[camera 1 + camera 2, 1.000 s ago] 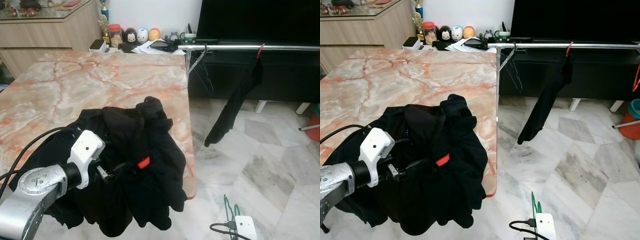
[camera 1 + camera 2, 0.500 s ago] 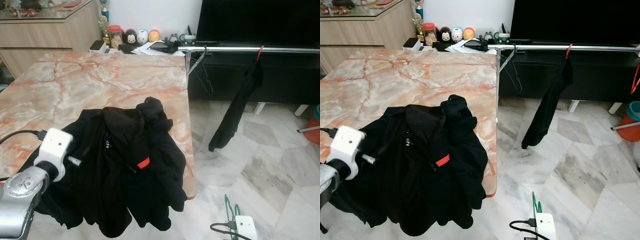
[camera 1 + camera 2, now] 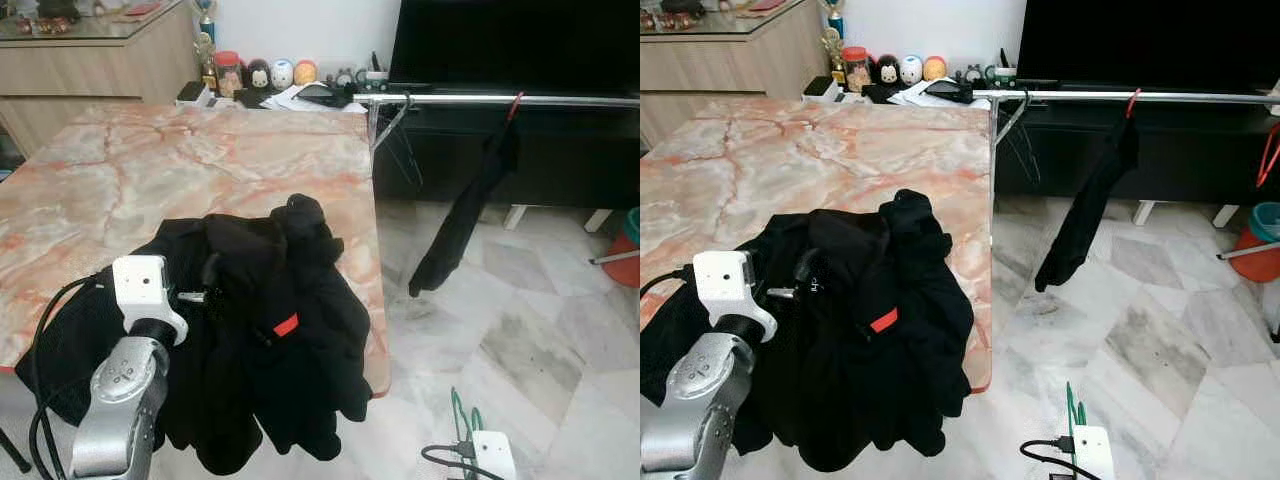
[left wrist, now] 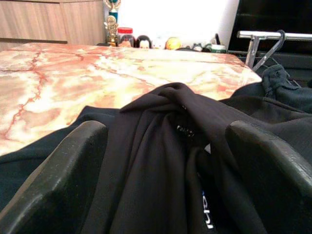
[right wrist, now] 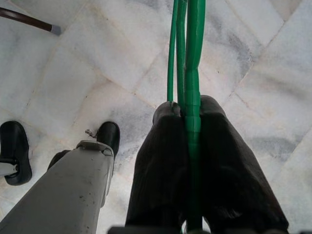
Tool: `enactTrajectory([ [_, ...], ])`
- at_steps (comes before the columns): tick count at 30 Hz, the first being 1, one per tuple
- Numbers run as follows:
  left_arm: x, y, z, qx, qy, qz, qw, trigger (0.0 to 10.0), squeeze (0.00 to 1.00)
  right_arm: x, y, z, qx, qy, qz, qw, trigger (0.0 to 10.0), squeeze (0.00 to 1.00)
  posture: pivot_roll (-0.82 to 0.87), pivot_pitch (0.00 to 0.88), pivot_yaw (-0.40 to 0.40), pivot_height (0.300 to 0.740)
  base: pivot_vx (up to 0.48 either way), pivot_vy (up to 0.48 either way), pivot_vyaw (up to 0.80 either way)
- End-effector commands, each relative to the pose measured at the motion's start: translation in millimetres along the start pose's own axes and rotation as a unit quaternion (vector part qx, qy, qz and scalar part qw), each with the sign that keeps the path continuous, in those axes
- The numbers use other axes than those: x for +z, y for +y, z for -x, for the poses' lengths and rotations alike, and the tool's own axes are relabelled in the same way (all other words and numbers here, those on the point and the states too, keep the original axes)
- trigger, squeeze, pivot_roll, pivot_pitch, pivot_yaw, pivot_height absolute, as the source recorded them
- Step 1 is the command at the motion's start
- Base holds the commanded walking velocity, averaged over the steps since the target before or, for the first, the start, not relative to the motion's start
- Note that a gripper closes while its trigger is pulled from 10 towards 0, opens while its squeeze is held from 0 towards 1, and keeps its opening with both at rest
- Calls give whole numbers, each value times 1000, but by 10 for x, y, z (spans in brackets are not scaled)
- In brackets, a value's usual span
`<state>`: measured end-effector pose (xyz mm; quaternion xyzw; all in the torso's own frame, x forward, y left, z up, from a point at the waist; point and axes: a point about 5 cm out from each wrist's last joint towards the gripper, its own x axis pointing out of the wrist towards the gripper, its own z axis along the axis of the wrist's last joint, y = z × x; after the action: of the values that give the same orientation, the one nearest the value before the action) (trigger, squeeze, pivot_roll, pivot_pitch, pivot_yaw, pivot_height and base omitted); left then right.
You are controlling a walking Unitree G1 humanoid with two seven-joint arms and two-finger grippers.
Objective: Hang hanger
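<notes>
Sitting at about 7 o'clock in the head views, the left gripper (image 4: 161,185) hovers right over a heap of black clothes (image 3: 262,330) piled on the near corner of the marble table (image 3: 150,170). From the left wrist camera you can see both black fingers (image 4: 58,175) spread wide apart with the dark fabric bunched between them, so the jaws are released and not clamping anything. There's a little red tag (image 3: 287,325) on the pile, roughly at the middle of it.

The right gripper (image 5: 191,131) is down at 5 o'clock, about level with the table top. Its fingers are clenched tight on the green hanger (image 5: 187,63), which runs straight up between the two pads, and you can spot the green wire poking up above the white wrist housing in the head views too (image 3: 458,408). The wrist camera also catches the robot's leg and black foot (image 5: 108,136) on the marble tiles.

Up at 1 o'clock a metal rail (image 3: 480,98) runs across in front of the dark TV (image 3: 520,45). A black garment (image 3: 465,215) hangs off it on a red hook, and an empty wire hanger (image 3: 395,125) dangles near the rail's table end. A row of small figurines (image 3: 270,73) sits at 12 o'clock along the far edge of the table.
</notes>
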<state>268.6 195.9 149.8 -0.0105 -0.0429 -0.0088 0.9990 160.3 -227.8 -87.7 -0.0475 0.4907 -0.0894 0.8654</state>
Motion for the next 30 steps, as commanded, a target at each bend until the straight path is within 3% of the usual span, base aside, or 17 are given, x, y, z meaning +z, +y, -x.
enactTrajectory([
  [1, 18, -6, 3, 1, -6, -5, 1000, 10000, 0, 0, -23, 1, -5, -2, -9, 1000, 10000, 0, 178, 0, -30, 732, 0, 0, 0],
  [30, -38, -109, 17, -30, -7, 3, 1000, 10000, 0, -45, 2, 8, -5, 2, -5, 1000, 10000, 0, 168, 0, -8, 732, 0, 0, 0],
])
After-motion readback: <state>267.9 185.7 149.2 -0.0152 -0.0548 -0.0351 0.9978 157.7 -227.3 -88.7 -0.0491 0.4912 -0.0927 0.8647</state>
